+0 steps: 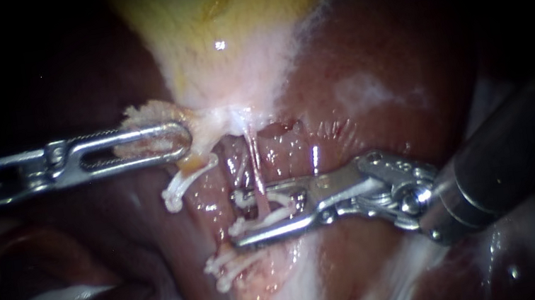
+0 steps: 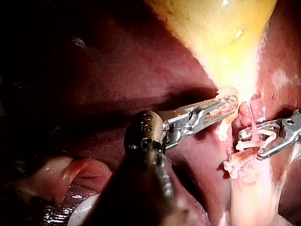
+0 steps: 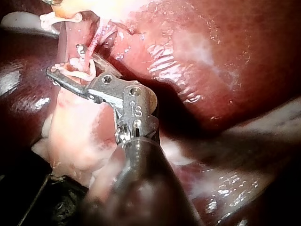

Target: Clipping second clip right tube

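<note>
R instrument [image 1: 235, 219] holds white clip [image 1: 257, 220] wide astride thin pink right tube [image 1: 257, 166]; L instrument [image 1: 183, 136] grips gallbladder [image 1: 216, 7].

Endoscope view: the top edge cuts off the gallbladder [image 1: 217, 14]. The shaft of the left instrument [image 1: 181, 136] is lost in the dark at the left edge, and its jaws mostly hide the bit of gallbladder they grip. The shaft of the right instrument [image 1: 239, 217] is blurred and runs out at the right edge. Its jaws hold a clip [image 1: 265, 218] that hides part of the thin tube [image 1: 255, 155]. The clip's ends are too small to tell. Both wrist views: own shaft blurred.
</note>
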Available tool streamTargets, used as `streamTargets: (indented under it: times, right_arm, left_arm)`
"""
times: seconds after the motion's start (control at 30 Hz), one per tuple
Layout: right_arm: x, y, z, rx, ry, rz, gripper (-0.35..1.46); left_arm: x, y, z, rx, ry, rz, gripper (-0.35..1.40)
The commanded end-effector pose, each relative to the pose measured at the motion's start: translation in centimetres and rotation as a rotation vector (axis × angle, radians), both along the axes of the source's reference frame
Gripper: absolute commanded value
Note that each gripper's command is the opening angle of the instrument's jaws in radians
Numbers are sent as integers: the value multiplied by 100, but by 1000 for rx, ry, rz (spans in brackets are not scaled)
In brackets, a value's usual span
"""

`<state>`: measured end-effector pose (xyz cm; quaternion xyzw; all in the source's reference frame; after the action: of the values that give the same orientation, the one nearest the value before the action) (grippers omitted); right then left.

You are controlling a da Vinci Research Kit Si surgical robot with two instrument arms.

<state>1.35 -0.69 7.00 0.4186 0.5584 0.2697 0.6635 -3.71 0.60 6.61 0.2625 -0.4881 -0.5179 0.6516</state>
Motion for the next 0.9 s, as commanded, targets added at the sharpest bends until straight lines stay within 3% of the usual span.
streamTargets:
  times: [0.03,0.33,0.9]
  right_arm:
    - [1,-1,-2,0,5,4,50]
    - [2,3,-14,23,40,11,49]
    - [2,4,-19,32,47,11,45]
  left_arm:
    - [0,0,0,0,0,0,-35]
    - [0,0,0,0,0,0,-35]
    - [0,0,0,0,0,0,-35]
